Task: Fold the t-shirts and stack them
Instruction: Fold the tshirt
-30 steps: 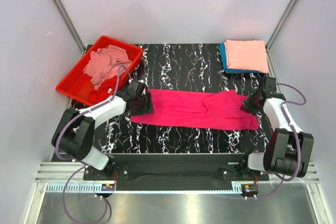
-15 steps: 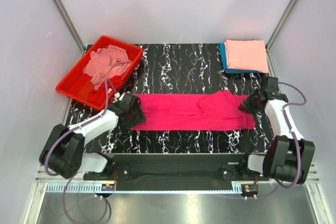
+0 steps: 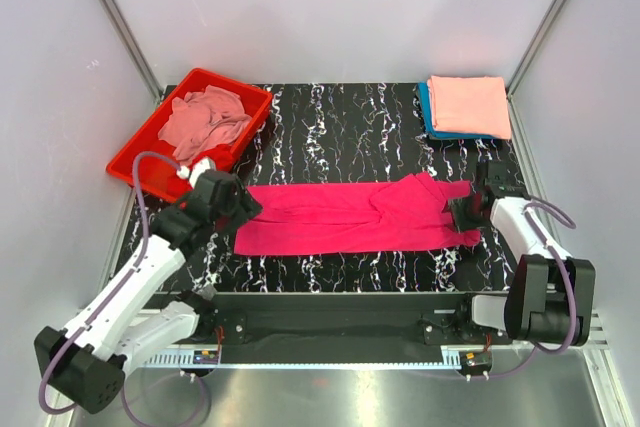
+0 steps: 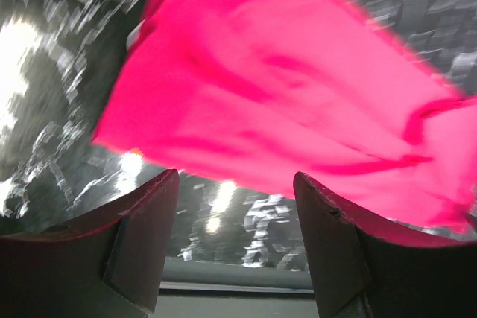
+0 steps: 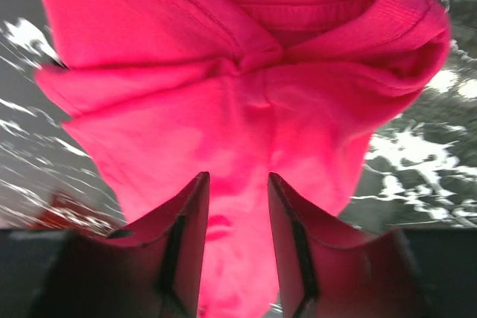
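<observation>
Presently on table [image 3: 340, 117]: magenta t-shirt [image 3: 350, 217], spread lengthwise, lower centre of frame.
Left gripper [image 4: 235, 184]: jaws parted, empty, at shirt's left edge.
Right gripper [image 5: 238, 180]: jaws parted over bunched right end; seemingly not pinching.
Upper right: folded salmon t-shirt [image 3: 468, 105] atop teal t-shirt [image 3: 426, 112].
Upper left: red tray [image 3: 145, 162] holding crumpled dusty pink t-shirts [image 3: 205, 119].

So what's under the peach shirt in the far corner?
A folded teal-blue t-shirt peeks out along the left and near edges of the peach t-shirt. Most of it is covered, so anything else beneath is hidden.
</observation>
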Available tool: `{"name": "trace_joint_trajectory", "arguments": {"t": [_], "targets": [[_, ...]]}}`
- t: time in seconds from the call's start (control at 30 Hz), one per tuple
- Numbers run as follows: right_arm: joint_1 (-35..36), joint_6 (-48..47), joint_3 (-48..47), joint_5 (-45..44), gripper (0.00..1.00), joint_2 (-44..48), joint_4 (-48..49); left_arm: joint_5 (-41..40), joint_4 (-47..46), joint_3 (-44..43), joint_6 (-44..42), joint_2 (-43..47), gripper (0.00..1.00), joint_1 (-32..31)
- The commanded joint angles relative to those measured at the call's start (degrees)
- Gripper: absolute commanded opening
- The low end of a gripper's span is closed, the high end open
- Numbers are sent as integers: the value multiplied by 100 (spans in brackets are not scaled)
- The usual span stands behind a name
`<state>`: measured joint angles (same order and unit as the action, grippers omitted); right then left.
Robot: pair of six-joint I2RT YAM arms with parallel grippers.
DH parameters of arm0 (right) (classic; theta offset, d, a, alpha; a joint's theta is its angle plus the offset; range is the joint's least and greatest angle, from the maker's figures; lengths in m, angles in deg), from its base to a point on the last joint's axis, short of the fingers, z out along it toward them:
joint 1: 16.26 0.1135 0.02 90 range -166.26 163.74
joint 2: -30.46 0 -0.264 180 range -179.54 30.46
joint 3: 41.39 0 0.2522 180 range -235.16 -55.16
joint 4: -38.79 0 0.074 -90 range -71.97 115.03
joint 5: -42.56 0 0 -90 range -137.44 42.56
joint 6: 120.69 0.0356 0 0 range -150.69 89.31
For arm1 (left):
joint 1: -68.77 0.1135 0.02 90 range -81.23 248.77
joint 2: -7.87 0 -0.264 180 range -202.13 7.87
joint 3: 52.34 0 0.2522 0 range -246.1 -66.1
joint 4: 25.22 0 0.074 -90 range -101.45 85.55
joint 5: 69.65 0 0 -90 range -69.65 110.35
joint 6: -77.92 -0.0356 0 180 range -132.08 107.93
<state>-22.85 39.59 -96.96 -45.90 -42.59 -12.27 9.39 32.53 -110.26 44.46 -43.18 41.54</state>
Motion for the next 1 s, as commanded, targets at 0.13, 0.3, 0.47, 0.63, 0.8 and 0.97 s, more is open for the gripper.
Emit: {"name": "trace_joint_trajectory", "arguments": {"t": [0.13,0.3,0.47,0.63,0.8,0.97], "targets": [[158,1225,-609,-584,55,-788,75,-134,-188,-971,-1231,-151,69,-20],[246,936,-1031,-953,60,-1535,64,-556,-259,-1059,-1663,-283,69,-20],[395,-195,-2004,-1112,59,-2649,135,-784,-250,-1086,-1786,-389,69,-20],[518,-779,-2534,-1130,60,-3425,293,-846,-215,-1200,-1874,-450,69,-20],[623,-1165,-3175,-910,58,-4014,513,-671,-504,-832,-2163,-240,69,-29],[975,-1254,-4009,-805,59,-4523,337,-74,-839,-287,-2279,-388,69,-72]]}}
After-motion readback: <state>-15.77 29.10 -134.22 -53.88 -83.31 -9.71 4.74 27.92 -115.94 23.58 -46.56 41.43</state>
